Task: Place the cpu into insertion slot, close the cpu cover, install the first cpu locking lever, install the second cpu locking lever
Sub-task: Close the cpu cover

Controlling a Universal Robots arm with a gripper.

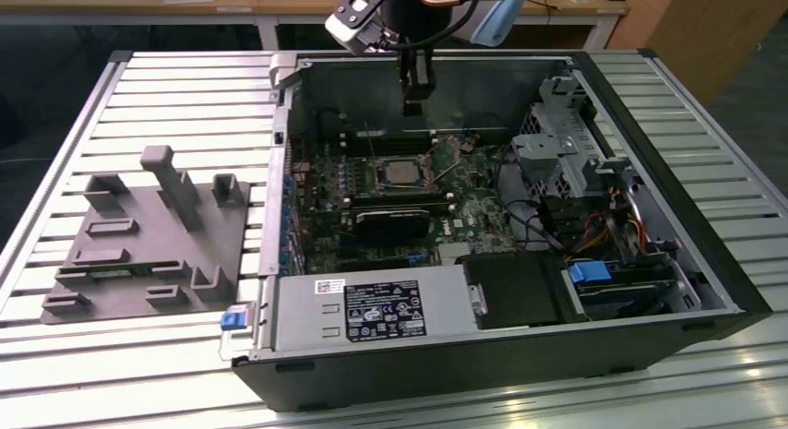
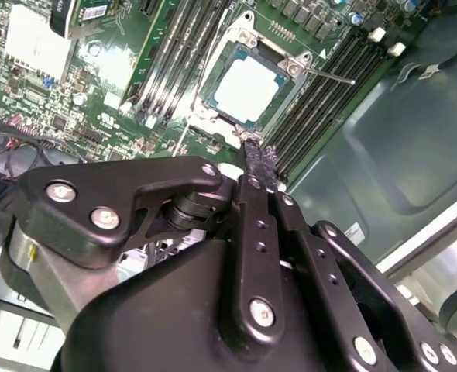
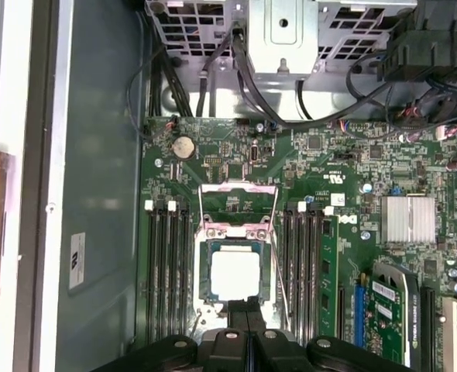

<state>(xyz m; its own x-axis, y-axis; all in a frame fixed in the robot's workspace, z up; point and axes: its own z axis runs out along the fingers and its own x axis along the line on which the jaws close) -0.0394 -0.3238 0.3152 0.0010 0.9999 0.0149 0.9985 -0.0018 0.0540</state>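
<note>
CPU [image 3: 235, 275] lies flat in the slot [image 3: 201, 279], midway across the board [image 3: 321, 167] inside the open case [image 1: 689, 263] on the slatted counter [image 1: 173, 88]. The cover [image 3: 234, 231] frames it. A thin lever [image 2: 329, 75] runs along one side of the slot, next to the memory slots [image 3: 310, 263]. The end effector [image 3: 247, 306] hangs well above the slot's edge, fingers pressed together and gripping nothing. A white label [image 1: 382, 309] sits at the case's near edge, its print too small to read.
</note>
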